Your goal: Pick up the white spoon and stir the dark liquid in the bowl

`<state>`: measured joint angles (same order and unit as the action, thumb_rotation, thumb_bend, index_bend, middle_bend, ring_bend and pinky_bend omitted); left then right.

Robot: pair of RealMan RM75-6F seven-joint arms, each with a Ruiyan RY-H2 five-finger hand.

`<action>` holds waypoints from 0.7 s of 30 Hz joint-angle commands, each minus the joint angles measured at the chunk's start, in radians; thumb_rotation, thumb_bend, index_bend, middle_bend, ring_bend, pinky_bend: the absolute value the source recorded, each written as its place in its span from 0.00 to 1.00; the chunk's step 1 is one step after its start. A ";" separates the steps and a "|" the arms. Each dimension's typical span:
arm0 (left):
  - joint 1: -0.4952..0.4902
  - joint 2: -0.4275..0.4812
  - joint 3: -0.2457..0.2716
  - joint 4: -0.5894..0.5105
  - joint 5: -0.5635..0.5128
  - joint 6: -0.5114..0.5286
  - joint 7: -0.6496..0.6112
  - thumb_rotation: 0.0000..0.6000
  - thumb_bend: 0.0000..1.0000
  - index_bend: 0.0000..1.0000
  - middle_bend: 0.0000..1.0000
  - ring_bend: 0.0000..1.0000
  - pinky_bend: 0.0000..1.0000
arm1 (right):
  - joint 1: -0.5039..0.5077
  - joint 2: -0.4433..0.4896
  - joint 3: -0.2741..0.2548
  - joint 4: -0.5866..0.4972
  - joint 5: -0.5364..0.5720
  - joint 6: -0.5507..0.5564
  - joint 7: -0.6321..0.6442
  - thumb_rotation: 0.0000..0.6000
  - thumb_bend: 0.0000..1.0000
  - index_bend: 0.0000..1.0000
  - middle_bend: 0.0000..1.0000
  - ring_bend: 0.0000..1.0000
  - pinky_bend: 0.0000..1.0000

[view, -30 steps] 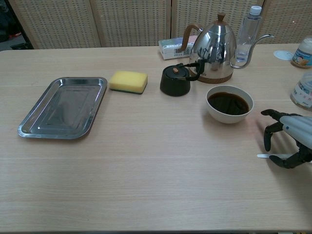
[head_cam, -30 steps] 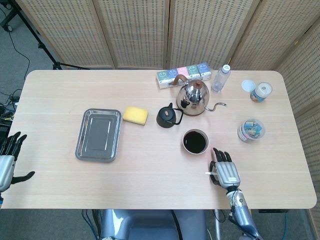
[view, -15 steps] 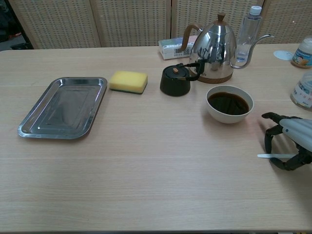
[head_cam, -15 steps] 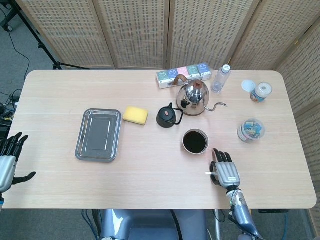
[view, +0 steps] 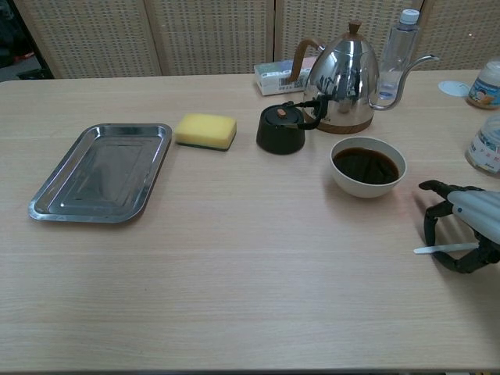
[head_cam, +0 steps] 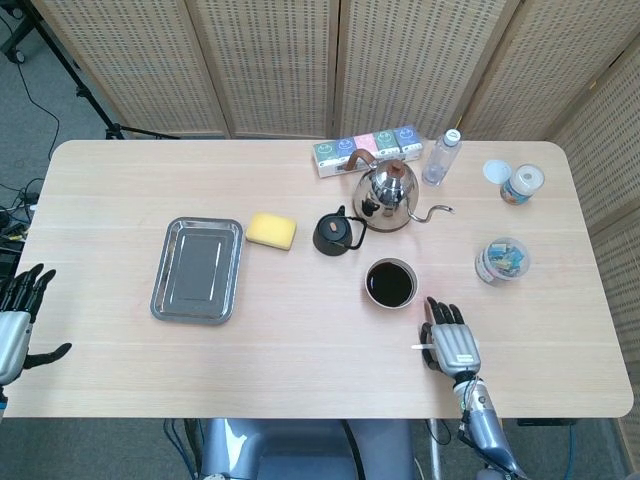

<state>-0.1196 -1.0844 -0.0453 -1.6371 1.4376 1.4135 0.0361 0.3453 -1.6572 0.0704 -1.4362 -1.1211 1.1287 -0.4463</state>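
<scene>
Near bowl (view: 368, 167) | right hand (view: 464, 226) pinches white spoon (view: 445, 248) | left hand (head_cam: 12, 320) spread, holding nothing

From my seat at the controls, the tray (view: 101, 172) lies at the table's (view: 234, 297) left, with the sponge (view: 205, 130) just to its right and the small teapot (view: 281, 130) right of that. The gooseneck kettle (view: 344, 78) stands behind the bowl (view: 368, 166), the water bottle (view: 397, 55) to the kettle's right and the box (head_cam: 367, 151) behind it. My right hand (view: 469, 230) sits right of and nearer than the bowl, holding the spoon (view: 437, 248), while my left hand (head_cam: 15, 320) hangs off the table's left edge.
</scene>
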 commanded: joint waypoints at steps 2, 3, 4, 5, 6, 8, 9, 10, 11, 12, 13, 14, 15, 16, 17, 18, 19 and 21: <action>0.000 0.000 0.000 0.000 -0.001 -0.001 0.000 1.00 0.00 0.00 0.00 0.00 0.00 | -0.005 0.013 0.000 -0.013 -0.013 0.011 0.016 1.00 0.47 0.57 0.00 0.00 0.04; 0.000 0.001 0.000 0.000 -0.001 -0.001 -0.001 1.00 0.00 0.00 0.00 0.00 0.00 | -0.006 0.017 0.000 -0.018 -0.017 0.014 0.020 1.00 0.47 0.57 0.00 0.00 0.04; 0.000 0.001 0.000 -0.001 -0.002 -0.002 -0.001 1.00 0.00 0.00 0.00 0.00 0.00 | -0.007 0.024 0.001 -0.027 -0.023 0.019 0.026 1.00 0.47 0.57 0.00 0.00 0.04; 0.000 0.001 0.000 -0.001 -0.002 -0.002 -0.001 1.00 0.00 0.00 0.00 0.00 0.00 | -0.010 0.035 0.001 -0.040 -0.032 0.026 0.035 1.00 0.47 0.57 0.00 0.00 0.04; 0.000 0.002 0.000 -0.001 -0.002 -0.002 -0.001 1.00 0.00 0.00 0.00 0.00 0.00 | -0.012 0.045 0.002 -0.052 -0.039 0.029 0.046 1.00 0.47 0.57 0.00 0.00 0.04; 0.000 0.002 0.000 -0.002 -0.003 -0.003 -0.002 1.00 0.00 0.00 0.00 0.00 0.00 | -0.015 0.067 0.004 -0.078 -0.057 0.036 0.073 1.00 0.47 0.57 0.00 0.00 0.04; 0.000 0.003 0.000 -0.002 -0.004 -0.003 -0.002 1.00 0.00 0.00 0.00 0.00 0.00 | -0.017 0.080 0.006 -0.093 -0.068 0.041 0.090 1.00 0.47 0.57 0.00 0.00 0.04; 0.000 0.003 0.000 -0.002 -0.005 -0.004 -0.002 1.00 0.00 0.00 0.00 0.00 0.00 | -0.019 0.101 0.010 -0.117 -0.084 0.046 0.117 1.00 0.47 0.57 0.00 0.00 0.04; -0.001 0.002 0.000 -0.002 -0.004 -0.004 -0.002 1.00 0.00 0.00 0.00 0.00 0.00 | -0.019 0.125 0.015 -0.139 -0.101 0.050 0.145 1.00 0.47 0.57 0.00 0.00 0.04; -0.001 0.002 0.001 -0.002 -0.004 -0.005 -0.001 1.00 0.00 0.00 0.00 0.00 0.00 | -0.018 0.142 0.019 -0.152 -0.114 0.052 0.165 1.00 0.47 0.57 0.00 0.00 0.04; -0.001 0.002 0.001 -0.003 -0.004 -0.005 -0.001 1.00 0.00 0.00 0.00 0.00 0.00 | -0.016 0.159 0.023 -0.163 -0.127 0.053 0.183 1.00 0.47 0.57 0.00 0.00 0.04; -0.001 0.002 0.002 -0.003 -0.003 -0.006 0.000 1.00 0.00 0.00 0.00 0.00 0.00 | -0.014 0.174 0.025 -0.172 -0.137 0.050 0.201 1.00 0.47 0.57 0.00 0.00 0.04; -0.001 0.002 0.002 -0.004 -0.003 -0.007 0.000 1.00 0.00 0.00 0.00 0.00 0.00 | -0.011 0.188 0.031 -0.182 -0.145 0.047 0.222 1.00 0.47 0.57 0.00 0.00 0.04; -0.001 0.002 0.003 -0.005 -0.003 -0.008 0.000 1.00 0.00 0.00 0.00 0.00 0.00 | -0.009 0.198 0.035 -0.190 -0.148 0.044 0.239 1.00 0.47 0.57 0.00 0.00 0.04; -0.001 0.002 0.003 -0.006 -0.003 -0.009 0.001 1.00 0.00 0.00 0.00 0.00 0.00 | -0.006 0.213 0.042 -0.202 -0.151 0.037 0.267 1.00 0.48 0.57 0.00 0.00 0.04; -0.002 0.002 0.004 -0.006 -0.003 -0.009 0.002 1.00 0.00 0.00 0.00 0.00 0.00 | -0.003 0.228 0.050 -0.213 -0.153 0.029 0.295 1.00 0.49 0.57 0.00 0.00 0.04; -0.001 0.002 0.004 -0.007 -0.002 -0.008 0.002 1.00 0.00 0.00 0.00 0.00 0.00 | 0.001 0.242 0.058 -0.221 -0.153 0.021 0.320 1.00 0.50 0.57 0.00 0.00 0.04; 0.000 0.001 0.005 -0.008 -0.001 -0.006 0.004 1.00 0.00 0.00 0.00 0.00 0.00 | 0.014 0.276 0.081 -0.239 -0.149 -0.002 0.377 1.00 0.51 0.57 0.00 0.00 0.04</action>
<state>-0.1199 -1.0834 -0.0408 -1.6447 1.4361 1.4074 0.0406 0.3448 -1.4221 0.1240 -1.6467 -1.2655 1.1519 -0.1254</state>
